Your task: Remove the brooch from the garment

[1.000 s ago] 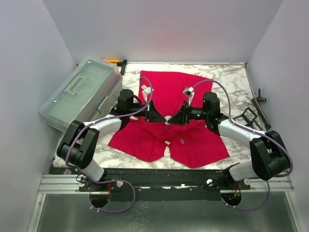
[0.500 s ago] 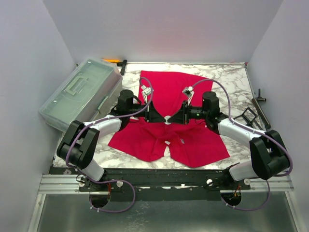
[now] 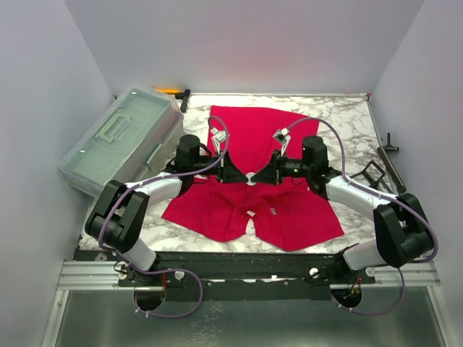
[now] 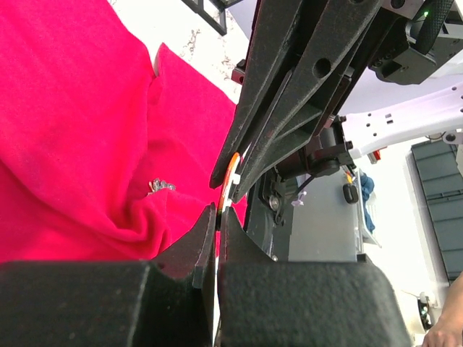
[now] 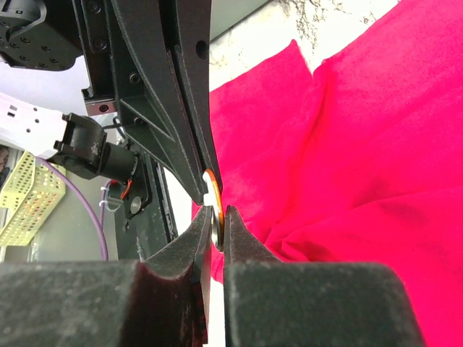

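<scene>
Pinching brooch (image 5: pixel 210 191) above garment (image 3: pixel 253 130), left gripper (image 4: pixel 218 217) and right gripper (image 5: pixel 215 220) both clamped on it; pull apart slowly.

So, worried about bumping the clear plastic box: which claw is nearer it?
Left. Over the shirt, the left claw is right of the box; the right claw meets it tip to tip, farther right.

No legible text or markings anywhere.

White marbled surface (image 3: pixel 347 119), clear lidded plastic box (image 3: pixel 119 141) at far left, small black-and-orange tool (image 3: pixel 177 92) beyond it, wire frame (image 3: pixel 372 173) and black tool (image 3: pixel 388 144) at right edge.
</scene>
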You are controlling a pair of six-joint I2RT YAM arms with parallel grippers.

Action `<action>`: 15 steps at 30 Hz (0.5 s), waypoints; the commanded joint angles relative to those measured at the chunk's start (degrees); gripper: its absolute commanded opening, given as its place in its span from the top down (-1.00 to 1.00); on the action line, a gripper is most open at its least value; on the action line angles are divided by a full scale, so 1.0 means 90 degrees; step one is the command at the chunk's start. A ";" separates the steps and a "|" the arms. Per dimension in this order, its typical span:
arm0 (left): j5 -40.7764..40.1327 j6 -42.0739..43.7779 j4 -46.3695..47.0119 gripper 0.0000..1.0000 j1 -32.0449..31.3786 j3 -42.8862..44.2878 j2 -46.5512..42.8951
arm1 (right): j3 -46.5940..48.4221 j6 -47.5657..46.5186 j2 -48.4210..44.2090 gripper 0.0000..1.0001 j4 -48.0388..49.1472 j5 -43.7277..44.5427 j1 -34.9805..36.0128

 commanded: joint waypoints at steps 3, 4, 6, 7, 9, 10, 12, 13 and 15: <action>0.0085 -0.0170 0.0156 1.00 0.0022 -0.0091 0.0009 | 0.0021 -0.0256 -0.0039 0.86 -0.0067 0.0559 -0.0009; 0.0073 -0.0187 0.0156 1.00 0.0032 -0.0087 0.0033 | 0.0046 -0.0337 -0.0055 0.82 -0.0114 0.0491 -0.0007; 0.0045 -0.0198 0.0156 1.00 0.0054 -0.0087 0.0058 | 0.0119 -0.0456 -0.0124 0.70 -0.0238 0.0404 -0.0007; 0.0032 -0.0197 0.0157 1.00 0.0062 -0.0092 0.0059 | 0.0135 -0.0487 -0.0170 0.65 -0.0277 0.0364 -0.0012; 0.0014 -0.0217 0.0156 1.00 0.0073 -0.0093 0.0064 | 0.0185 -0.0592 -0.0221 0.56 -0.0404 0.0250 -0.0007; 0.0004 -0.0219 0.0156 1.00 0.0074 -0.0088 0.0073 | 0.0206 -0.0629 -0.0235 0.51 -0.0466 0.0192 -0.0007; 0.0009 -0.0232 0.0157 1.00 0.0083 -0.0073 0.0107 | 0.0207 -0.0669 -0.0270 0.39 -0.0503 0.0060 -0.0010; 0.0002 -0.0241 0.0157 1.00 0.0084 -0.0073 0.0122 | 0.0217 -0.0685 -0.0282 0.33 -0.0521 -0.0021 -0.0010; 0.0013 -0.0235 0.0156 1.00 0.0092 -0.0073 0.0129 | 0.0263 -0.0725 -0.0303 0.24 -0.0588 -0.0177 -0.0007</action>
